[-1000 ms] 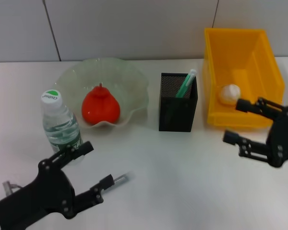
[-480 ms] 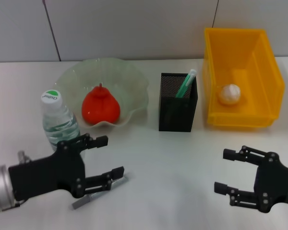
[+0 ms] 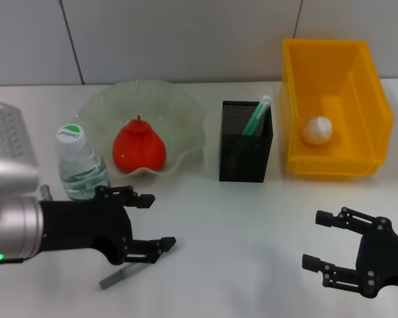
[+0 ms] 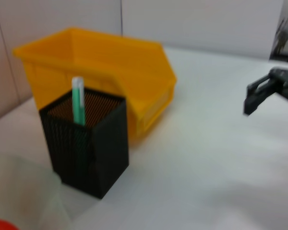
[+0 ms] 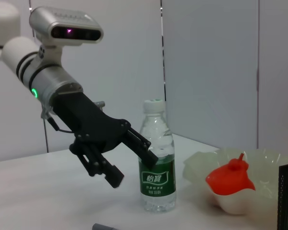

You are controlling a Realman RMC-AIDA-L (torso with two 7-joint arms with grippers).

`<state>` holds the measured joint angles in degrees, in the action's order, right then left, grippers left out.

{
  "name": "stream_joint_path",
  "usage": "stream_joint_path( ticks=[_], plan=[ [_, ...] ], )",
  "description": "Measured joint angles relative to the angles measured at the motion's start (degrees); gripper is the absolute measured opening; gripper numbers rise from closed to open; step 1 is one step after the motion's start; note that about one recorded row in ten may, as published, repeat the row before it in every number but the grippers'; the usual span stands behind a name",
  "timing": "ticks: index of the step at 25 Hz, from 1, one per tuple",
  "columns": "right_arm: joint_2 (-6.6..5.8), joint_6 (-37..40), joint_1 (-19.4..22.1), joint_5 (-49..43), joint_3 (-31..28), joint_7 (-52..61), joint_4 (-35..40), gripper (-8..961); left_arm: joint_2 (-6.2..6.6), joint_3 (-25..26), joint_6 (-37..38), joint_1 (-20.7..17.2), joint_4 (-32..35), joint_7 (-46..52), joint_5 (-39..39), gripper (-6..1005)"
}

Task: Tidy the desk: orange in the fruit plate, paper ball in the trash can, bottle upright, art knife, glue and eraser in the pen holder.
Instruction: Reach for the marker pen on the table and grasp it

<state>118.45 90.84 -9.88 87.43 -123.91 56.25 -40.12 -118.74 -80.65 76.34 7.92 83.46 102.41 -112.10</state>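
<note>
- Fingers of the left gripper (image 3: 144,220) are spread wide and hold nothing; the grey knife (image 3: 127,273) lies flat on the surface just below and in front of them, at the near left.
- A second ago that knife sat between these fingers, lifted off the surface; now it lies loose, so it seems to have slipped or been let go, and this part of the job is not done.
- Over the same second the left arm has swung in from the near left corner and now reaches across in front of the bottle (image 3: 81,163).
- Spread and empty too is the right gripper (image 3: 325,240), which has pulled back from the yellow bin (image 3: 334,59) at the far right to the near right of the surface.
- With the paper ball (image 3: 317,130) lying inside the bin, that step looks finished.
- Sitting in the glass plate (image 3: 179,111) at the far left, the red-orange fruit (image 3: 138,147) looks done as well, and the bottle stands upright with its cap on just beside the plate.
- Between plate and bin, the black mesh pen holder (image 3: 245,158) holds one green stick (image 3: 257,115), which I take for the glue.
- No eraser shows anywhere, so I cannot tell whether it is inside the holder.
- My guess is the knife must be picked up again and carried right and farther back to the holder, well apart from it now.
</note>
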Motion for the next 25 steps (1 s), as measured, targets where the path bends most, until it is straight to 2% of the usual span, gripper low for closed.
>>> stream_joint_path(
  ticks=[4, 9, 14, 18, 25],
  plan=[
    [0.0, -0.16, -0.09, -0.02, -0.17, -0.02, 0.5, 769, -0.01, -3.0, -0.34, 3.36, 3.41, 9.76, -8.97, 800],
    [-0.04, -0.76, -0.44, -0.06, -0.24, -0.03, 1.13, 769, 0.0, -5.82, 0.37, 7.27, 3.45, 17.35, -14.23, 798],
    [-0.06, -1.57, -0.41, -0.12, -0.27, -0.07, 1.4, 769, -0.02, -7.23, 0.67, 8.6, 4.48, 21.01, -16.23, 799],
    [-0.06, -1.66, -0.52, -0.21, -0.28, -0.65, 1.97, 768, -0.14, -11.06, 1.81, 11.3, 4.82, 27.53, -22.43, 799],
    [0.06, -1.73, -0.54, -0.36, -0.28, -1.53, 2.75, 768, -0.29, -14.88, 1.66, 12.64, 5.6, 34.76, -28.19, 798]
  ],
)
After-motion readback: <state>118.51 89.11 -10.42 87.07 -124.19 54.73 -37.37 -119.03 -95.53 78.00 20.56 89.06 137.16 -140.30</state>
